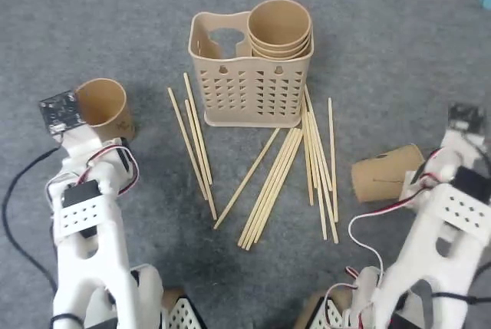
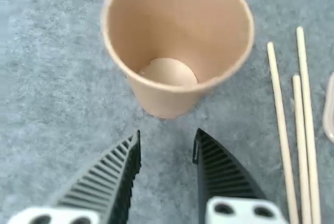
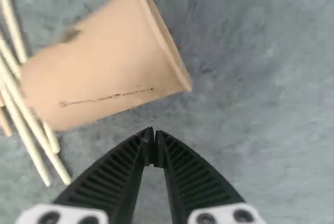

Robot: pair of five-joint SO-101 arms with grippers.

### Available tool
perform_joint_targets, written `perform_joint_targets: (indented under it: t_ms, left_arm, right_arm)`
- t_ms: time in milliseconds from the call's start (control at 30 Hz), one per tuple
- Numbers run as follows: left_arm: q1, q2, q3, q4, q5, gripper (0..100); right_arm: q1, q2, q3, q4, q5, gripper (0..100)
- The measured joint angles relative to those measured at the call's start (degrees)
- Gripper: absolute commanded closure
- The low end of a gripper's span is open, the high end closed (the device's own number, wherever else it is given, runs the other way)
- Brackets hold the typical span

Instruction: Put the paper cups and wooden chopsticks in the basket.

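Note:
A beige perforated basket (image 1: 245, 95) stands at the back centre with stacked paper cups (image 1: 278, 28) in its right half. One paper cup (image 1: 103, 106) (image 2: 172, 62) stands upright at the left; my left gripper (image 2: 168, 138) is open just short of it, touching nothing. Another paper cup (image 1: 386, 172) (image 3: 99, 78) lies on its side at the right, mouth towards the right arm. My right gripper (image 3: 154, 134) is shut and empty, its tips close to that cup's side. Wooden chopsticks (image 1: 268, 183) (image 2: 292, 119) (image 3: 21, 109) lie scattered in front of the basket.
Grey carpet (image 1: 399, 60) covers the table. Chopsticks lie in three loose groups: left of the basket (image 1: 196, 141), in front (image 1: 253, 168) and to the right (image 1: 318, 160), some beside the lying cup. Both arm bases (image 1: 84, 214) (image 1: 453, 214) stand at the near edge.

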Motion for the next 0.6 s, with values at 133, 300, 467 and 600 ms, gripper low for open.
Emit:
perform_joint_targets:
  t_ms: [133,300,467,600]
  left_arm:
    - [-0.35,0.0,-6.33,6.24,1.76,84]
    - [-0.53,0.0,-17.23,17.41,2.11,84]
    - [-0.53,0.18,-30.07,24.79,2.11,84]
    - [-0.53,5.98,-40.7,29.54,2.11,84]
  right_arm:
    - [0.0,0.0,9.93,-9.23,-2.64,99.1]
    - [0.0,0.0,19.08,-23.47,-2.99,99.0]
    - [-0.09,0.79,19.34,-28.92,-2.99,99.0]
    - [-0.09,1.41,19.34,-29.36,-2.99,99.0]
